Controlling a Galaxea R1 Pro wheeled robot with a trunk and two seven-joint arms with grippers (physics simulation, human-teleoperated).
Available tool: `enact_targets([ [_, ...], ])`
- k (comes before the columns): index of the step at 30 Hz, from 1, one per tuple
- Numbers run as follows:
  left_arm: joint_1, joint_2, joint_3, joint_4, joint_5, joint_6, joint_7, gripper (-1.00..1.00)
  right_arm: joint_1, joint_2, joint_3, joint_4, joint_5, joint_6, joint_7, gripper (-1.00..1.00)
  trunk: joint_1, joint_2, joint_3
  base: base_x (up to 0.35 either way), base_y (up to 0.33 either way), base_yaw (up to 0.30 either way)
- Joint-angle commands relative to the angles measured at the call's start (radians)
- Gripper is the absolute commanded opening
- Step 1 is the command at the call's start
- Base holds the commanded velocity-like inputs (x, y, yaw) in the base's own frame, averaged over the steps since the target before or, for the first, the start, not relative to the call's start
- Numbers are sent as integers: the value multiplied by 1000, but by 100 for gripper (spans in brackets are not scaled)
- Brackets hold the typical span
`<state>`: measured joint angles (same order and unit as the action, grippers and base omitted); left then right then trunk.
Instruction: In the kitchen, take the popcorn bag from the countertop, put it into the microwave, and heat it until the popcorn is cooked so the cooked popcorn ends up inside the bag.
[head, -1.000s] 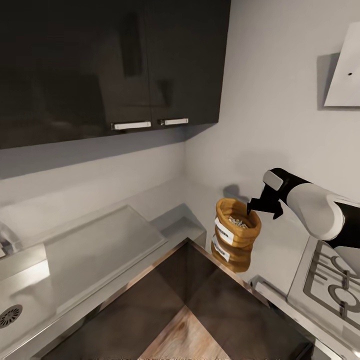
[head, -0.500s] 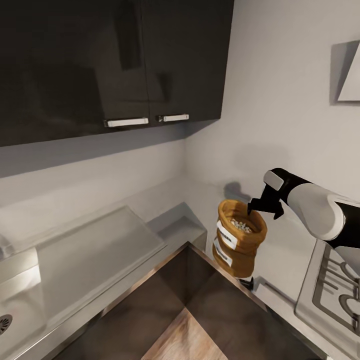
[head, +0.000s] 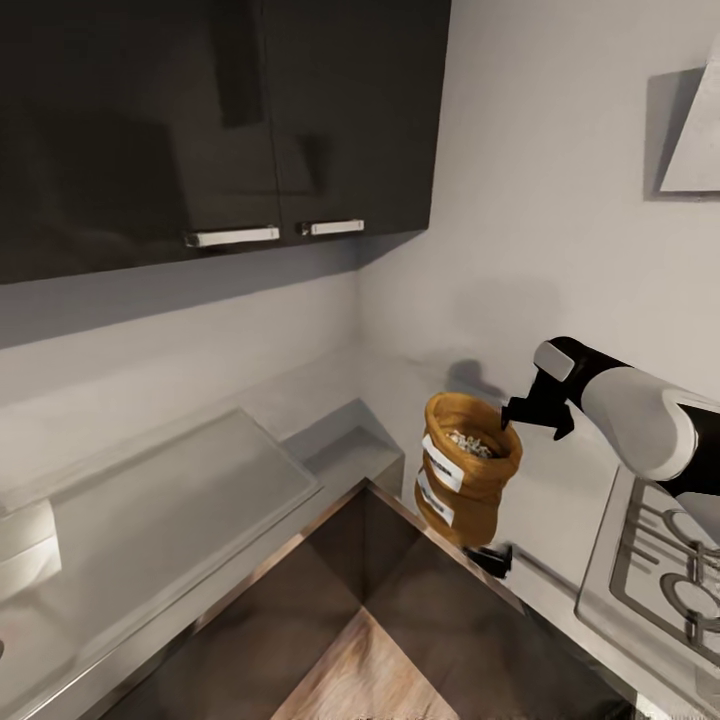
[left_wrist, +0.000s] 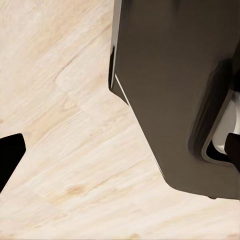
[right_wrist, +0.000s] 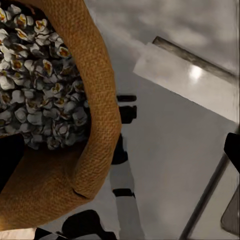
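Observation:
The tan-brown popcorn bag (head: 462, 480) stands on the corner of the grey countertop (head: 150, 520), with my right gripper (head: 515, 415) open around its rolled rim. Whitish popcorn (head: 468, 443) fills the open top. In the right wrist view, the popcorn bag (right_wrist: 95, 100) is close up, the popcorn (right_wrist: 35, 85) shows inside it, and one finger of the right gripper (right_wrist: 120, 155) is inside the rim. My left gripper (left_wrist: 120, 155) stands open over the wood floor (left_wrist: 75, 150), holding nothing. The microwave is out of view.
Glossy dark wall cabinets (head: 200, 120) hang over the L-shaped counter. A gas hob (head: 660, 570) lies at the right, with the white hood (head: 695, 140) above it. Dark lower cabinet fronts (head: 300, 590) meet at the corner. My dark base (left_wrist: 175, 75) stands on the floor.
The head view has shifted, so the sink has slid out at the left and more of the hob shows. The bag still stands on the countertop, not held by my right gripper.

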<state>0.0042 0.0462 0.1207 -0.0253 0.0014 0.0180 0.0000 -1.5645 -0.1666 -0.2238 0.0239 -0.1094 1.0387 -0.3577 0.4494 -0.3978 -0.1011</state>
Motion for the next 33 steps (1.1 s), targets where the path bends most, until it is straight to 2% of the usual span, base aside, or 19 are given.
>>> enact_targets([
  [1, 0, 0, 7, -2, 0, 2, 0, 100, -2, 0, -2, 2, -10, -2, -10, 100, 1, -2, -3, 0, 0, -136],
  [33, 0, 0, 7, -2, 0, 0, 0, 100, -2, -1, -2, 13, -10, -2, -10, 100, 1, -2, -42, 0, 4, -7],
])
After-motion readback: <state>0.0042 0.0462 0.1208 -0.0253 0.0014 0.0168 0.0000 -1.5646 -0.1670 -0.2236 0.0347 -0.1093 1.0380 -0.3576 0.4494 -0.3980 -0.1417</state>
